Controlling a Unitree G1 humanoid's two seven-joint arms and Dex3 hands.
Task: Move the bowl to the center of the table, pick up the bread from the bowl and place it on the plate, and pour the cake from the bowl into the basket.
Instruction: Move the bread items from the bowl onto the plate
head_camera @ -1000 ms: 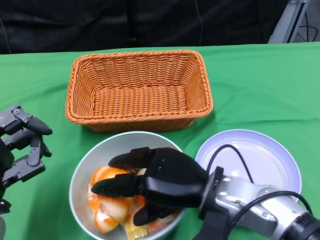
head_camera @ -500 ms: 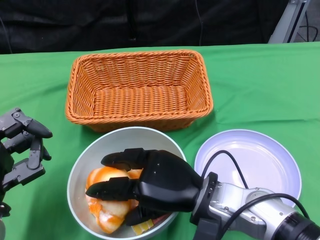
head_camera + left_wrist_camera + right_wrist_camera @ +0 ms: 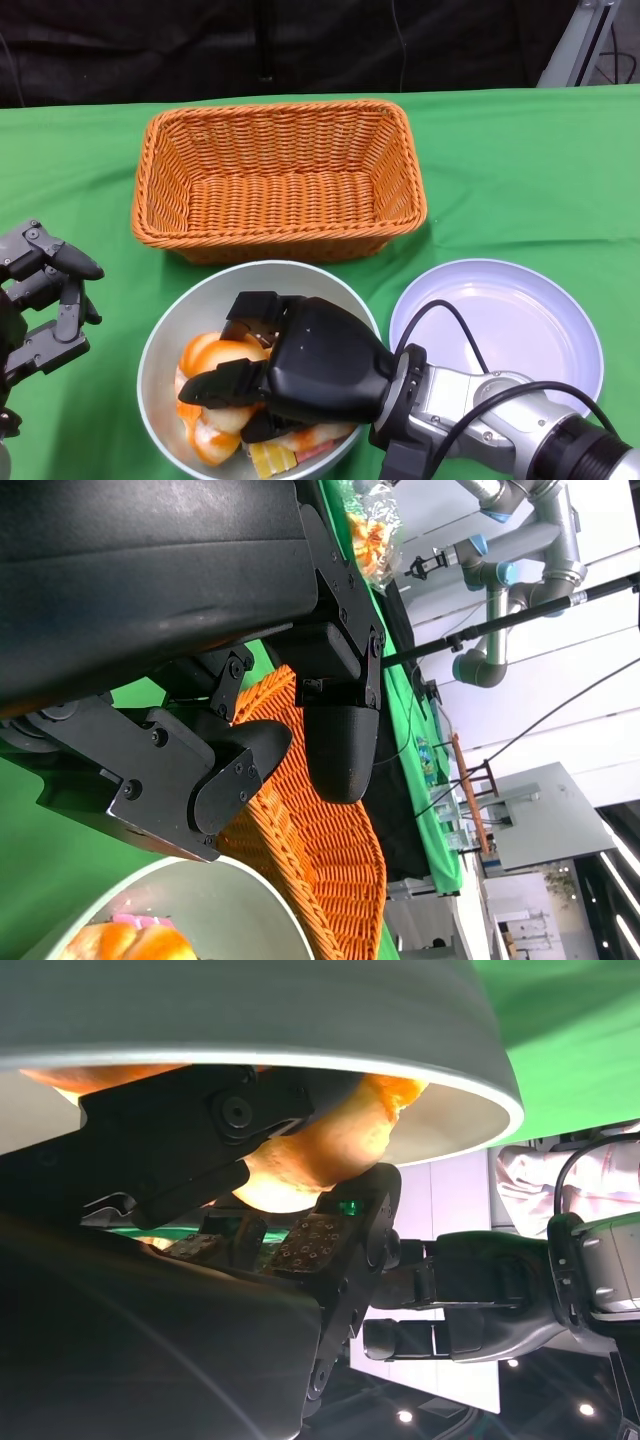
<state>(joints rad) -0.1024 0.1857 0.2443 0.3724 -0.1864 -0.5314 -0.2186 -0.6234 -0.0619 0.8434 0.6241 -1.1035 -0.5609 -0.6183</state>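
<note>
The grey bowl (image 3: 200,305) stands at the table's near middle, in front of the basket. In it lie a golden-orange bread (image 3: 205,352) and a yellow wrapped cake (image 3: 272,459). My right hand (image 3: 310,370) reaches into the bowl from the right, its fingers curled down around the bread. The right wrist view shows the bread (image 3: 320,1145) pinched between black fingers (image 3: 180,1130) under the bowl's rim (image 3: 300,1055). To the left of the bowl my left hand (image 3: 45,300) hovers with its fingers closed, holding nothing. The white plate (image 3: 510,320) lies to the bowl's right.
An orange wicker basket (image 3: 275,108) sits behind the bowl and holds nothing I can see. The left wrist view shows its wall (image 3: 320,850) just beyond my left fingers (image 3: 340,740). Green cloth covers the table; a black backdrop hangs behind.
My right hand's fingers have curled from stretched flat over the bowl down around the bread. The left hand and the bowl have barely moved.
</note>
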